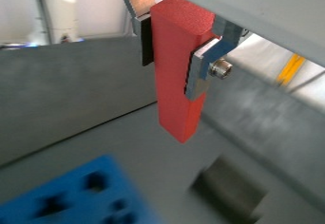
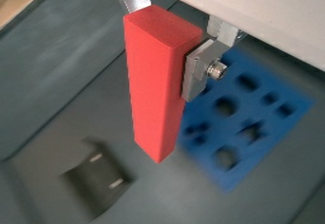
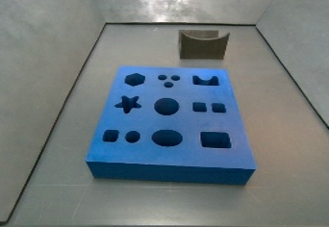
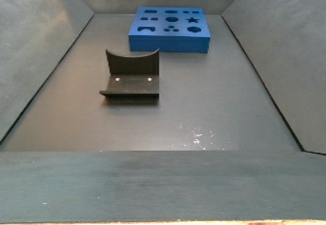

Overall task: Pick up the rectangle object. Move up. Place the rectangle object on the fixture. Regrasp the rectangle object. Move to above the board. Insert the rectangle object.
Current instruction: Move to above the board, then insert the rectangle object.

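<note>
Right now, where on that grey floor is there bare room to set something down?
Bare floor lies between the fixture and the near wall, and between fixture and blue board. The board fills only part of the far end. The gripper holds the red block with its fingers, above the floor.

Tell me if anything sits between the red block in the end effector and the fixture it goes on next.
Nothing visible does. The end effector holds the rectangle object in the air, long side hanging down. The fixture stands bare on the floor below, and the board lies off to one side, apart from it.
</note>
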Available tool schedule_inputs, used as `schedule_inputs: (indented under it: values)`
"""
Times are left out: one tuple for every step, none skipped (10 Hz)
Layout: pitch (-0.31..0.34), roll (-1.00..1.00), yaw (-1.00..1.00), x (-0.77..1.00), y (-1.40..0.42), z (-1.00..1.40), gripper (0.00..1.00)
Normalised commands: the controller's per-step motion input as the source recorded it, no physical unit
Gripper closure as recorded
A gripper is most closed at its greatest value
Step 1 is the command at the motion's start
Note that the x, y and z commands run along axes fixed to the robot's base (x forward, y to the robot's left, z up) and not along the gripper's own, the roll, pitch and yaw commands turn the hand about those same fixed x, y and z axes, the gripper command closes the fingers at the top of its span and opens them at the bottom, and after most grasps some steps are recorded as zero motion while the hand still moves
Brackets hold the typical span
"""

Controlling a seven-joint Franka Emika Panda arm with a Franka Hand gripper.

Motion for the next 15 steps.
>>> schedule_inputs:
  values:
    - [0.006, -1.00, -0.18, -0.21, -0.34, 0.00, 1.00]
    - [0.011, -1.00, -0.17, -0.13, -0.18, 0.00, 1.00]
    - [0.004, -0.69, -0.10, -0.08, -0.08, 0.00, 1.00]
    - [-0.010, -0.47, -0.06, -0.06, -0.05, 0.00, 1.00]
    - [-0.014, -0.31, -0.04, -0.04, -0.03, 0.00, 1.00]
    - [-0.015, -0.21, -0.03, -0.03, -0.01, 0.00, 1.00]
    - [0.000, -0.01, 0.00, 0.00, 0.00, 0.00, 1.00]
    - [0.000, -0.15, 0.00, 0.00, -0.07, -0.10, 1.00]
    - [0.000, -0.28, 0.00, 0.12, -0.12, -0.22, 1.00]
    - [0.000, -0.40, 0.00, 0.22, -0.25, -0.10, 1.00]
    - [0.000, -0.59, 0.00, 0.23, -0.26, -0.08, 1.00]
    - [0.000, -0.71, 0.01, 0.21, -0.26, -0.10, 1.00]
    - [0.000, -0.73, 0.03, 0.19, -0.29, -0.11, 1.00]
    - [0.000, -0.62, 0.03, 0.18, -0.35, -0.18, 1.00]
    - [-0.006, -0.51, 0.06, 0.16, -0.38, -0.20, 1.00]
